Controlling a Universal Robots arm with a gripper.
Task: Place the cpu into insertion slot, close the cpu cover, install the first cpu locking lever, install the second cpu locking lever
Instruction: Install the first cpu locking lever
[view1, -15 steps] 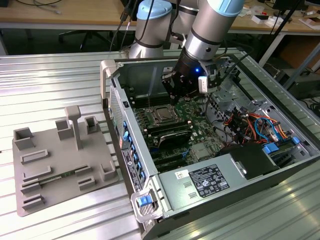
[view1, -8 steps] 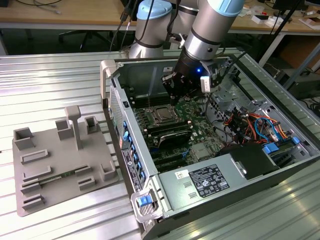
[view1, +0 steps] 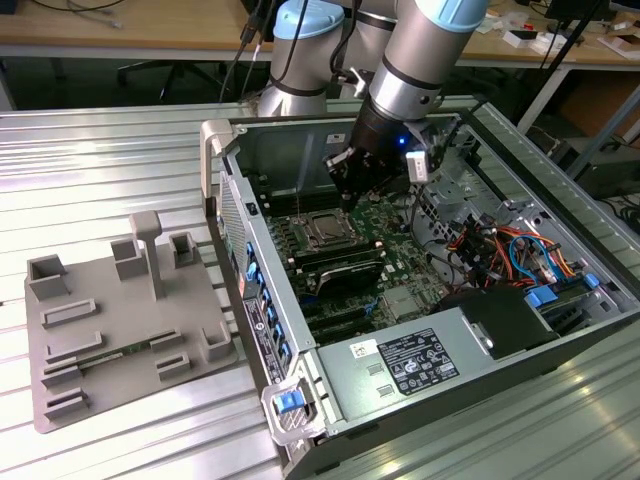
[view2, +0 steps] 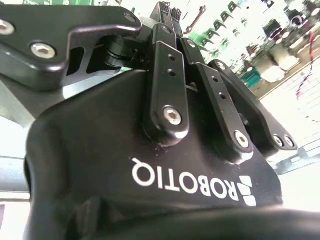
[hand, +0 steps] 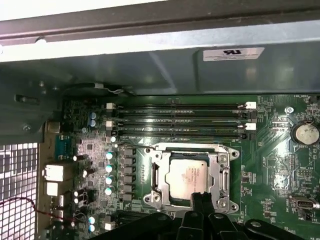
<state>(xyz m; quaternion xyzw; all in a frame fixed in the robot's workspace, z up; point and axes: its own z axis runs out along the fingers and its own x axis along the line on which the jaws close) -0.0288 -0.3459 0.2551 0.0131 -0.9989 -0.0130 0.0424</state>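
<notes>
Exterior view shows the arm reaching down into an open computer case (view1: 420, 300) that lies on a ribbed metal desk (view1: 120, 180), with the end effector (view1: 350, 190) hanging just above the green board (view1: 400, 240) at the far edge of the socket. In the first wrist view the cpu (hand: 187, 177) already sits flat in the slot (hand: 155, 177), silver top up, and the cover (hand: 220, 172) lies down around it as a silver frame, so the seating and closing steps look done. The end effector (hand: 200, 205) comes in at one edge of that frame, its tips right at the edge of the cpu, perhaps touching the frame; contact cannot be confirmed. The fingers (view2: 167, 30) run close together in the second wrist view, nearly or fully closed, and nothing can be seen held between them. The cpu therefore lies directly ahead of and just beyond the tips, and the socket's sides run parallel to the long black memory slots (hand: 180, 120) beyond it. Whether either locking lever is latched cannot be made out. A grey fixture plate (view1: 110, 320) with raised blocks rests on the desk at the exterior view's left, well apart from the case.
</notes>
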